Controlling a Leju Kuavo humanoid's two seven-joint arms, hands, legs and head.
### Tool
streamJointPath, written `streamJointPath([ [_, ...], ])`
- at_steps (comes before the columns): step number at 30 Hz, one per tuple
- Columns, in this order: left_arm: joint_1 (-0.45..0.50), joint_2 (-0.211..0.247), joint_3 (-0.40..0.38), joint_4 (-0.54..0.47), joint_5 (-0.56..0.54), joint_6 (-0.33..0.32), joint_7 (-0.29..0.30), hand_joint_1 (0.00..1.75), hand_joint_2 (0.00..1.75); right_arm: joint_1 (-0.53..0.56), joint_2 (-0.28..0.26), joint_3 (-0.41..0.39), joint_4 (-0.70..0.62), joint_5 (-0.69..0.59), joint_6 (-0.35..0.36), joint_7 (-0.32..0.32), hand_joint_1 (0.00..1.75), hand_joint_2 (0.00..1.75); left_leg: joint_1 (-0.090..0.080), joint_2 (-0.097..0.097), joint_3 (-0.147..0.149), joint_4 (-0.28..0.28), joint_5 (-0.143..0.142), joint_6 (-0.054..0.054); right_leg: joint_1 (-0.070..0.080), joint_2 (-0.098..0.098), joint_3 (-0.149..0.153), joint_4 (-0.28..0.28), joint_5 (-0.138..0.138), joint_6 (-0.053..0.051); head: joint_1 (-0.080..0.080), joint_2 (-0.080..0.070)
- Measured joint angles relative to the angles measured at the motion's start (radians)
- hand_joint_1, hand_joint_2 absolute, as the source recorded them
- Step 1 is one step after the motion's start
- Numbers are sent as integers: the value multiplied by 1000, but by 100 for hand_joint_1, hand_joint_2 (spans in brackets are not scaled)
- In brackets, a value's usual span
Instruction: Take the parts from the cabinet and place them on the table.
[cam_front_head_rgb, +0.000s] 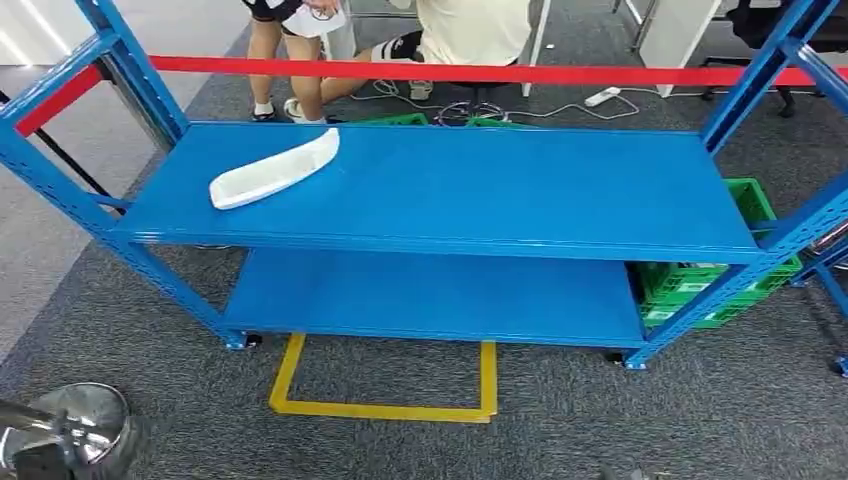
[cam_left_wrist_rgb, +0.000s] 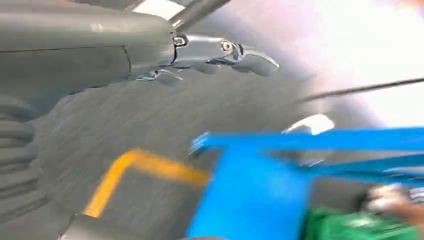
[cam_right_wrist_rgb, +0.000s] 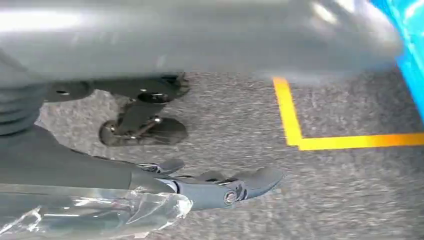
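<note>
I see the long white plastic part (cam_front_head_rgb: 275, 168) upper left on the blue metal cabinet (cam_front_head_rgb: 500, 190); my left hand (cam_left_wrist_rgb: 210, 57) and right hand (cam_right_wrist_rgb: 215, 185) hang with fingers spread, holding nothing.

Left hand (cam_left_wrist_rgb: 210, 57) fingers extended, empty, right hand (cam_right_wrist_rgb: 215, 187) seemingly likewise

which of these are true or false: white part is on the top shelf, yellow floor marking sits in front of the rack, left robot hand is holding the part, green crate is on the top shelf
1. The white part lies on the top shelf. True.
2. The yellow floor marking sits in front of the rack. True.
3. The left robot hand holds the part. False: it holds nothing, fingers extended above the carpet.
4. The green crate is on the top shelf. False: it sits low, beside the rack's right end.
</note>
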Motion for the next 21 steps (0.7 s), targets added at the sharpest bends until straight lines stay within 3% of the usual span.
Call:
streamJointPath([
  [7,102,-7,-217,-345,-63,116,0,0,175,2,8,-48,33,37,-9,34,0,0,-2,0,0,2,-1,2,-2,1,0,-1,1,2,0,0],
  [12,146,-14,-328,-480,-114,167,0,0,175,5,14,-66,49,63,-30,93,0,0,-9,0,-4,7,-8,13,-9,1,1,-2,0,11,0,0],
  [15,158,-18,-367,-520,-148,185,0,0,175,7,15,-79,58,71,-42,132,0,0,-13,0,-7,4,-7,24,-12,1,9,-7,8,23,0,0],
  [17,161,-21,-380,-527,-158,191,0,0,175,9,15,-84,63,74,-64,153,0,0,-5,-2,3,-5,-15,40,-10,1,7,9,15,34,0,0],
  [19,165,-24,-384,-536,-162,195,0,0,175,7,26,-90,65,82,-104,168,0,0,1,0,16,-9,-20,48,-9,-1,-29,72,-32,35,12,0],
  [21,166,-24,-387,-536,-165,196,0,0,175,6,34,-93,69,84,-118,173,0,0,1,1,19,-8,-23,49,-11,-1,-110,224,-106,39,18,0],
])
